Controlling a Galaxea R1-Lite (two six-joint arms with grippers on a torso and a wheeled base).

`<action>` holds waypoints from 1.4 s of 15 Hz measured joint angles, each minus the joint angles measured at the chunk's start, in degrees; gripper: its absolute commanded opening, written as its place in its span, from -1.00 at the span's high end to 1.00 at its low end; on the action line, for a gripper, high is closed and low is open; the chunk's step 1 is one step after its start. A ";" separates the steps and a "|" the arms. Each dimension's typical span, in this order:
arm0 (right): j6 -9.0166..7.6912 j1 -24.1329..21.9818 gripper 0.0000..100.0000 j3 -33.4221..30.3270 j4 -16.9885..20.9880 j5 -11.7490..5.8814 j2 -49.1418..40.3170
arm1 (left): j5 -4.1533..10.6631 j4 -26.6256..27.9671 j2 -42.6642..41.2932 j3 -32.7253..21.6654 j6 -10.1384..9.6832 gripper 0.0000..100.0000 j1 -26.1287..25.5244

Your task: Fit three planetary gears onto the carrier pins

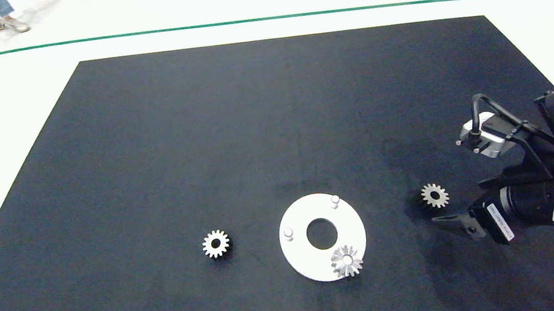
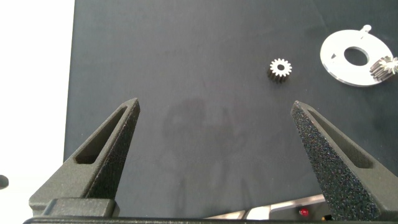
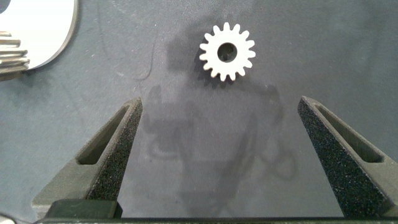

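White disc [image 1: 302, 256] lies on the black desk [image 1: 202, 132]; 1 gear [image 1: 346, 260] sits on its near pin, 2 pins [image 1: 335, 200] bare. Second gear [image 1: 216, 244] lies left of the disc. Right gripper [image 3: 227, 134], jaws wide and holding nothing, hovers near the third gear [image 3: 227, 51]. Left gripper [image 2: 214, 134], jaws wide, is apart.

1 gear [image 1: 346, 260] seemingly pinned, 2 [image 1: 216, 244] loose
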 measured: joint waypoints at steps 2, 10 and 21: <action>-0.04 -1.18 -1.00 0.00 -0.44 0.24 1.66 | -0.02 0.00 -0.04 0.07 0.00 -1.00 0.00; -0.22 -1.82 -1.00 -0.57 -5.64 0.59 6.31 | 0.00 0.00 -0.06 0.00 0.02 -1.00 0.00; -0.12 -1.90 -0.64 -0.55 -9.29 0.68 10.47 | -0.05 0.00 -0.04 0.09 0.07 -1.00 -0.09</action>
